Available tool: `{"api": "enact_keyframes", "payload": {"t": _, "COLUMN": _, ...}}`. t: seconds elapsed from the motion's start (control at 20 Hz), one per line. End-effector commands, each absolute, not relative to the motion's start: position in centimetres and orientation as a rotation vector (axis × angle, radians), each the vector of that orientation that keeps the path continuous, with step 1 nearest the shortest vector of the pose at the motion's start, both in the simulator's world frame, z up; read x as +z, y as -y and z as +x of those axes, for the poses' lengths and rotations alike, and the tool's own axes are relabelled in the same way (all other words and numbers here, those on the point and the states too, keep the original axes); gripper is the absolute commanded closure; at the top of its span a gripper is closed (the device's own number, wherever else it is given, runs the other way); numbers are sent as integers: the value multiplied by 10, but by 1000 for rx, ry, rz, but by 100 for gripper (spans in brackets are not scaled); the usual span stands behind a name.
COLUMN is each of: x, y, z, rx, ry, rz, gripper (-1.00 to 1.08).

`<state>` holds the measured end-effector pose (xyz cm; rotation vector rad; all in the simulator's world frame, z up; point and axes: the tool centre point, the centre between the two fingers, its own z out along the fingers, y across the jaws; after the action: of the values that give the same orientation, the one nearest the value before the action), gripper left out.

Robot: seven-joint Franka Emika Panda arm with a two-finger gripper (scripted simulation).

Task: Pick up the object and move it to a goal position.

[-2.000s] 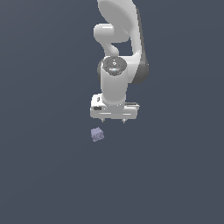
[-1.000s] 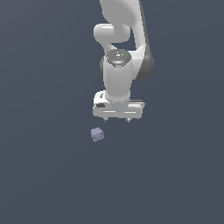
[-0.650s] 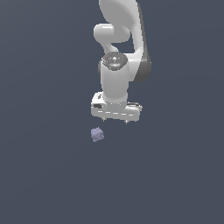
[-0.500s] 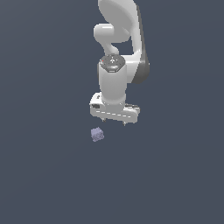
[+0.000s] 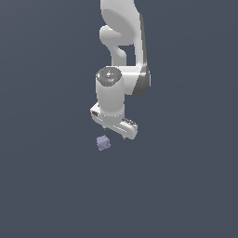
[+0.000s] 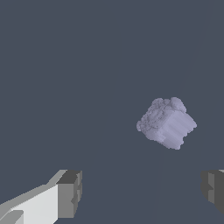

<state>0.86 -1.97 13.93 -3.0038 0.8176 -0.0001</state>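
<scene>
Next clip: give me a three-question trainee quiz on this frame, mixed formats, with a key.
1. True or false: the gripper is shut on the object.
2. Multiple choice: in the exterior view, the object lies (A) below the gripper and toward the exterior view's left, (B) between the closed fingers, (C) on top of the arm.
3. Fill in: in the wrist view the two fingers stand wide ____, with nothing between them.

Key: 1 false; 2 A; 3 apart.

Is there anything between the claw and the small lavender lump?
Nothing. In the wrist view only bare dark floor separates the open claw from the lump; the exterior view shows the same bare gap.
</scene>
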Motion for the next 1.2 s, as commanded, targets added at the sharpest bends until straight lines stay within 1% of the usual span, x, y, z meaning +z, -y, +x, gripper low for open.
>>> {"api": "enact_keyframes", "payload": {"t": 0.0, "x": 132, "y": 28, "z": 8, "rx": 3, "ry": -947, "rz": -2968, "gripper": -92}}
{"api": "enact_keyframes", "payload": {"t": 0.6, "x": 103, "y": 67, "z": 4, "rx": 6, "ry": -1497, "rz": -2751, "gripper": -92}}
{"api": "enact_keyframes", "payload": {"t": 1.15, "x": 91, "y": 84, "z": 1, "rx": 0, "ry": -1718, "rz": -2630, "gripper": -92}}
